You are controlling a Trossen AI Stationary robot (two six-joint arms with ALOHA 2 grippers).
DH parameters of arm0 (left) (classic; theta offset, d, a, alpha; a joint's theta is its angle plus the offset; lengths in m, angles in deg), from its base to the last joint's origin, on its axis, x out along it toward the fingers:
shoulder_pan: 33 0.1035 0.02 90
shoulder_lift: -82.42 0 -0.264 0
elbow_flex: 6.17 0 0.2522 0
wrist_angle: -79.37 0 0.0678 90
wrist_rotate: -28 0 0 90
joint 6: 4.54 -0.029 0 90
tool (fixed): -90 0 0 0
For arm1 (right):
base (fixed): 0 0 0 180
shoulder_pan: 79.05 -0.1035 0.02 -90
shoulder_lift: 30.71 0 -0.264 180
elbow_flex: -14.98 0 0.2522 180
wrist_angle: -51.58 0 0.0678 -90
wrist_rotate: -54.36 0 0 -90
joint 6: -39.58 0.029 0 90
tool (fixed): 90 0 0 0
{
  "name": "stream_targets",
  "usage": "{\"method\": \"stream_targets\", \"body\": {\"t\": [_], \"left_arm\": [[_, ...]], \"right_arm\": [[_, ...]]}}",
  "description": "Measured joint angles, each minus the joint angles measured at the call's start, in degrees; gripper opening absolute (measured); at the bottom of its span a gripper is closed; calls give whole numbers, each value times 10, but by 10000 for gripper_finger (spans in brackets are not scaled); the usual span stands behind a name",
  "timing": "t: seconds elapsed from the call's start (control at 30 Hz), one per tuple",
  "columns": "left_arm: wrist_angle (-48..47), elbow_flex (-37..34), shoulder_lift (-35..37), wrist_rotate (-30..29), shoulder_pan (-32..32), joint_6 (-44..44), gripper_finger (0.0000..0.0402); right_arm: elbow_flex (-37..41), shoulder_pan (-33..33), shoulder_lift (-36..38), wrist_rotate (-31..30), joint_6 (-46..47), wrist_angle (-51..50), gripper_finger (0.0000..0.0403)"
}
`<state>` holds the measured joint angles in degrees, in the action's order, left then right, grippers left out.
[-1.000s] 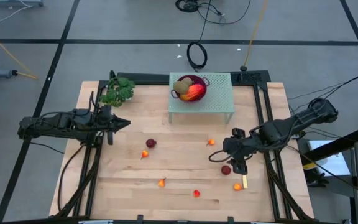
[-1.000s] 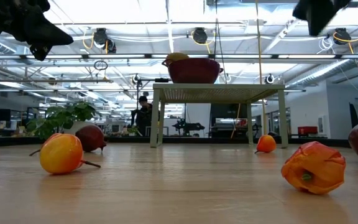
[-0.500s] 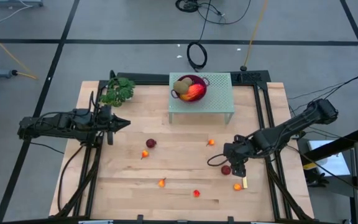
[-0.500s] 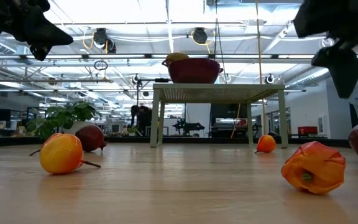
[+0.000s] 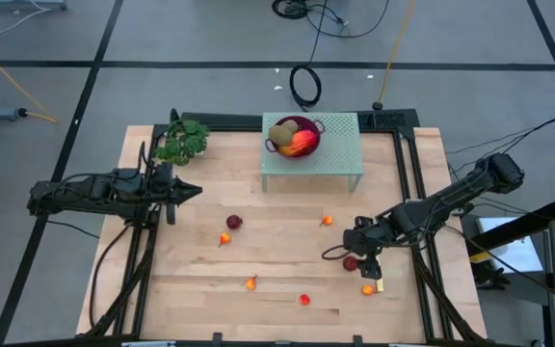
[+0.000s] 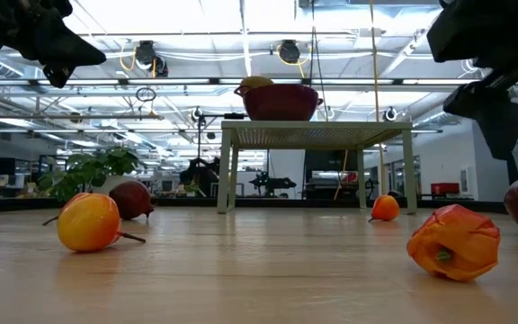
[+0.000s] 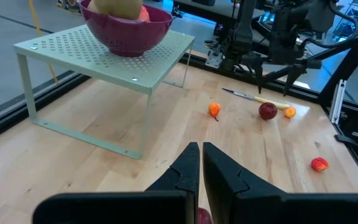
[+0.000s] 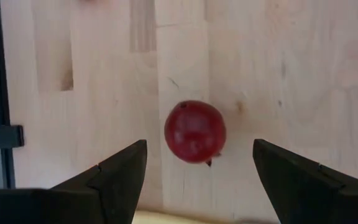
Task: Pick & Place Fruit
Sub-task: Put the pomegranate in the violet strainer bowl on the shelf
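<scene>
I have the right gripper (image 5: 365,253) low over the table's right side, its fingers (image 8: 120,171) spread wide with a dark red ball (image 8: 195,132) lying on the wood between them, touching neither. From above that ball (image 5: 351,262) sits just beside the gripper, with a small orange piece (image 5: 367,289) and the knife (image 5: 378,281) close by toward the front edge. My left gripper (image 5: 187,191) waits at the left side, fingers pressed together and holding nothing, its tips (image 7: 199,163) pointing across the table. Open wood runs between the 2 arms, broken only by scattered pieces: another dark red ball (image 5: 234,222), an orange one (image 5: 224,238), 1 near the centre (image 5: 327,221), and 2 toward the front edge (image 5: 251,283) (image 5: 304,300). At the back edge the pale green rack (image 5: 340,154) carries a magenta bowl (image 5: 308,125) holding a kiwi-like oval (image 5: 281,133) and the orange-red oval (image 5: 302,143). The leafy sprig (image 5: 181,141) lies at the back left corner.
</scene>
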<state>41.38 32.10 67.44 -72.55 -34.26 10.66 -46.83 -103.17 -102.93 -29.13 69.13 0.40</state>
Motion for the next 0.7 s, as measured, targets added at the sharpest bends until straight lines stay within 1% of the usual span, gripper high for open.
{"method": "stream_targets", "body": {"t": [0.17, 0.4, 0.7], "left_arm": [[0, 0, 0, 0, 0, 0, 19], [0, 0, 0, 0, 0, 0, 19], [1, 0, 0, -1, 0, 0, 19]], "right_arm": [[20, 0, 0, -5, -3, 41, 284], [30, 0, 0, -4, -7, 44, 277], [31, -14, -35, -3, -58, 70, 276]]}}
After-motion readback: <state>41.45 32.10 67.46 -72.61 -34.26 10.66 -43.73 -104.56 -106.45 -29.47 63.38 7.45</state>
